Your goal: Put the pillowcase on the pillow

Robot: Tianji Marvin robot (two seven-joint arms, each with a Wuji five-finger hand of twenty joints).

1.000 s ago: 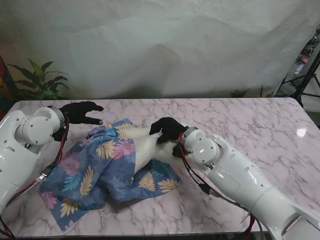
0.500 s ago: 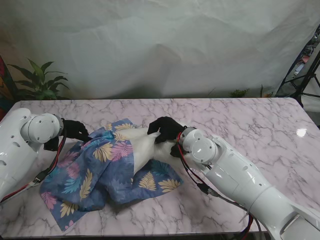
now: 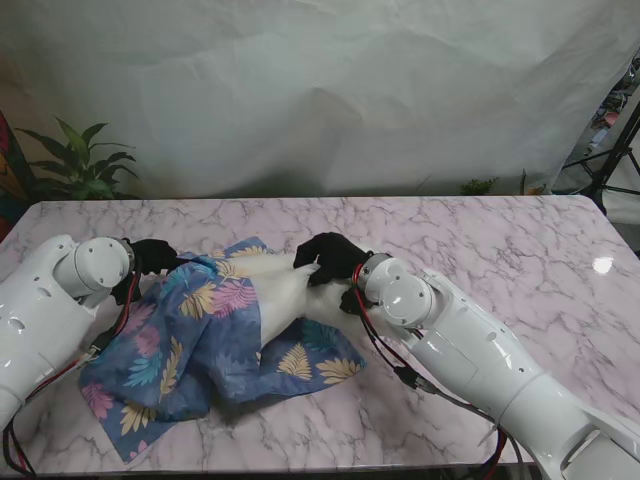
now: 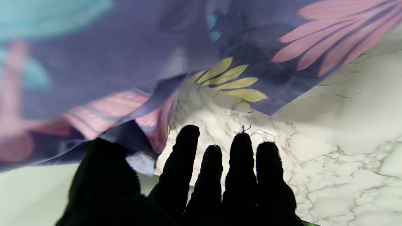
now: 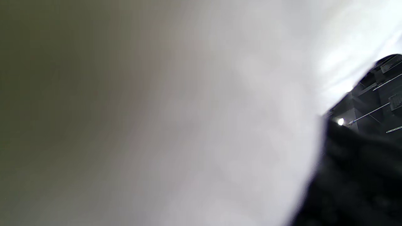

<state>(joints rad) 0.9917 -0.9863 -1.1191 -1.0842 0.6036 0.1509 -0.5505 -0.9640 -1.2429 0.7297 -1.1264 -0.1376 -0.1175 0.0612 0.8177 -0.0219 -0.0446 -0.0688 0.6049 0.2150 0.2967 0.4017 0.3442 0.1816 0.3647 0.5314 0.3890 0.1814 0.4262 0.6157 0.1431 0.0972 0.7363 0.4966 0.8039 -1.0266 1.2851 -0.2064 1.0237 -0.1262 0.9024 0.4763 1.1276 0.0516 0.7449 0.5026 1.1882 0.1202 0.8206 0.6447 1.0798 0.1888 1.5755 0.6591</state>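
A blue pillowcase (image 3: 190, 340) with pink and yellow leaves lies crumpled on the left half of the marble table (image 3: 500, 260). A white pillow (image 3: 285, 295) sticks partly out of its right side. My right hand (image 3: 328, 258), in a black glove, is shut on the pillow's far end; in the right wrist view the pillow (image 5: 188, 110) fills the picture beside the glove (image 5: 355, 182). My left hand (image 3: 152, 256) sits at the pillowcase's far left edge. In the left wrist view its fingers (image 4: 241, 163) are straight and apart over bare marble, and the raised cloth (image 4: 125, 62) hangs against the thumb.
A potted plant (image 3: 75, 160) stands behind the table's far left corner. A white sheet (image 3: 330, 90) hangs as a backdrop. A black stand (image 3: 612, 150) rises past the far right corner. Bare marble stretches over the table's right half.
My left hand dropped from open in the air down to the pillowcase's left edge and moved in against it. My right hand kept its hold on the pillow, barely shifting.
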